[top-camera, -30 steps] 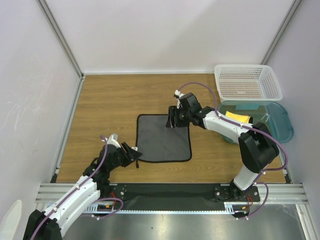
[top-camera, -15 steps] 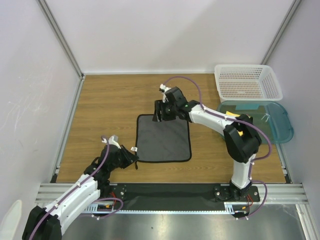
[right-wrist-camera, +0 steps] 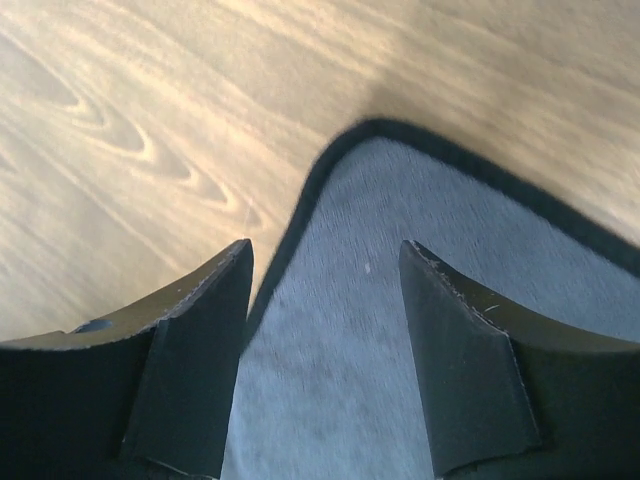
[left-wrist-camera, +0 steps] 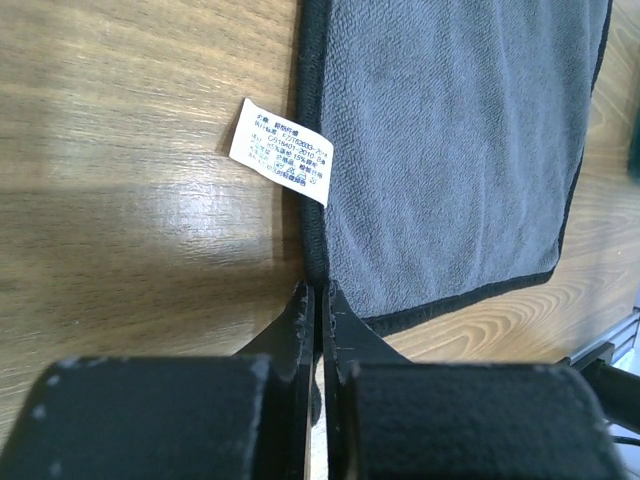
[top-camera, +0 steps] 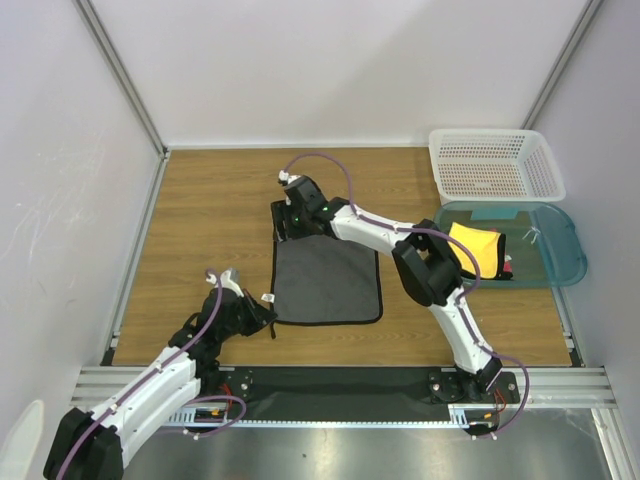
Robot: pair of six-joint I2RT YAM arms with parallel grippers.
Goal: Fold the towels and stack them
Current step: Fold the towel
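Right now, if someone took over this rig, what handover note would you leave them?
Left hand: shut on the near-left edge of the grey square towel with black edging.
Right hand: open, straddling that towel's far-left corner, not gripping.
The towel lies flat on the wooden table; a yellow towel sits in the teal translucent tub.
Done: grey towel spread out, no fold yet.
To do: fold it, then the yellow one, and stack.

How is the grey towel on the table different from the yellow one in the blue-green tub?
The grey towel lies spread flat on the table; the yellow towel sits bunched up in the teal tub. The grey towel shows grey with black edging; the yellow towel shows bright yellow. The left fingers pinch the grey towel's near edge; nothing touches the yellow towel. Both are small soft cloths.
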